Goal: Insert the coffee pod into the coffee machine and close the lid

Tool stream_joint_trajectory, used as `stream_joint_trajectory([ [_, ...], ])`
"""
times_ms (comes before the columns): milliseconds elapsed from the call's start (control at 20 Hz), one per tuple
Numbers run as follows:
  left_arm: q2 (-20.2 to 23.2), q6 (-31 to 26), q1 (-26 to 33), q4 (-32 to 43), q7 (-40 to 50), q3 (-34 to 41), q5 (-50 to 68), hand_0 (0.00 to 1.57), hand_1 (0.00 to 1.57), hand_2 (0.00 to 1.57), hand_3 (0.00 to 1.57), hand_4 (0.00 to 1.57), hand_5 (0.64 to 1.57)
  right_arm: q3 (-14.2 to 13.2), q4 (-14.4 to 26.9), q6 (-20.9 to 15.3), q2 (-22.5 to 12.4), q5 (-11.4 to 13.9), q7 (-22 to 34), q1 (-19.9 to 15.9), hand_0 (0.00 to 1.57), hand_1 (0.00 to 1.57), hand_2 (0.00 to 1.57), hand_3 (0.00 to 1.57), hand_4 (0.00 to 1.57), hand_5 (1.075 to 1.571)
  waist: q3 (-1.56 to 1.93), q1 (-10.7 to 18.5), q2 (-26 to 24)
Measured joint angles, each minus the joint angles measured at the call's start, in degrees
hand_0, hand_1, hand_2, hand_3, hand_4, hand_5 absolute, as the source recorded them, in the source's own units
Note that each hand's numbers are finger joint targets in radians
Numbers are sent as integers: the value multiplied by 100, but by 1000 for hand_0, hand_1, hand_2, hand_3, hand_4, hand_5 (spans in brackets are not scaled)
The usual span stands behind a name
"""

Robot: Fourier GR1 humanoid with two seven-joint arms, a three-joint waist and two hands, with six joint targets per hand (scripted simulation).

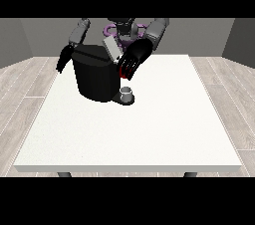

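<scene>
The black coffee machine [96, 77] stands on the far left part of the white table [149, 134]. Its grey lid [110, 49] is tilted up at the top. The hand at the view's right [133, 59] hovers at the machine's upper right edge, beside the lid, with its fingers close together and pointing down. A red thing at the machine [121, 72] shows just under those fingertips. The hand at the view's left [63, 59] hangs beside the machine's left side with relaxed fingers and holds nothing. A small grey thing [127, 91] sits on the machine's low base.
The table's front edge [129, 168] runs near the view's bottom, with a wooden floor around it. The robot's torso [122, 30] stands right behind the machine.
</scene>
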Motion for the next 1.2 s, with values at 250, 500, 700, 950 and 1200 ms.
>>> stream_joint_trajectory([
  [250, -143, 50, 175, 41, 67, 1, -20, 0, 0, 221, 146, 0, 1571, -24, 53, 57, 34, -86, -116, 192, 0, 0, 0, 0, 0, 1571, 0, 87, -237],
  [500, -416, 75, 591, 86, 179, -3, 11, 0, 0, 0, 0, 0, 1571, 1, 126, 117, 67, -115, -89, 548, 0, 0, 0, 0, 0, 1571, -5, 321, -740],
  [700, -769, -116, 1034, -4, 223, -81, 99, 0, 0, 282, 0, 0, 1571, -77, 348, 195, 63, -215, -317, 1073, 0, 0, 0, 0, 0, 1571, -5, 641, -1350],
  [950, -1437, -118, 1633, -30, 14, 585, 1017, 0, 0, 0, 0, 418, 1571, -118, 373, 216, 97, -290, -455, 1554, 0, 0, 0, 0, 0, 1571, -15, 1013, -2051],
  [1200, -2250, -139, 2537, 107, -267, 1424, 2126, 0, 0, 0, 0, 274, 1571, -164, 226, 337, 150, -481, -582, 1810, 0, 0, 0, 0, 0, 1571, -23, 1527, -2764],
])
